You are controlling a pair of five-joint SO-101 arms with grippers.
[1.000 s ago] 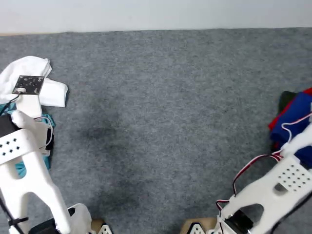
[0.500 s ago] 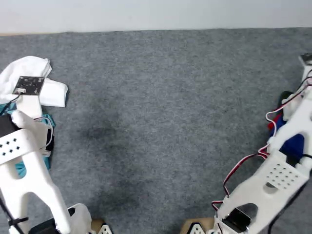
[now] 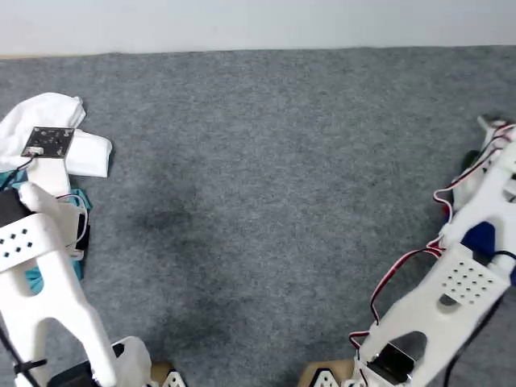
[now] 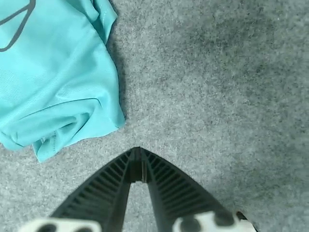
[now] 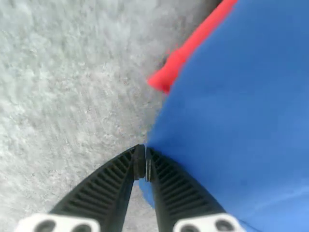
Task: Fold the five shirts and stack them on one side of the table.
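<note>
At the table's right side, the right gripper (image 5: 145, 157) is closed against the edge of the blue shirt (image 5: 241, 121), which lies over a red shirt (image 5: 193, 43). The left gripper (image 4: 140, 157), closed on nothing, hangs over grey felt (image 4: 217, 72) just beside the crumpled teal shirt (image 4: 53, 72).

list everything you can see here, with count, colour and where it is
white shirt: 1, white, bunched at the mat's left edge
teal shirt: 1, teal, crumpled at the left edge, beside the left gripper
blue shirt: 1, blue, right edge, on top of the pile
red shirt: 1, red, peeking from under the blue one
dark cloth: 1, dark, right edge by the pile; kind unclear
grey mat: 1, grey, covering the table
left gripper: 1, black fingers, shut, empty, over bare mat
right gripper: 1, black fingers, shut, tips at the blue shirt's edge
</note>
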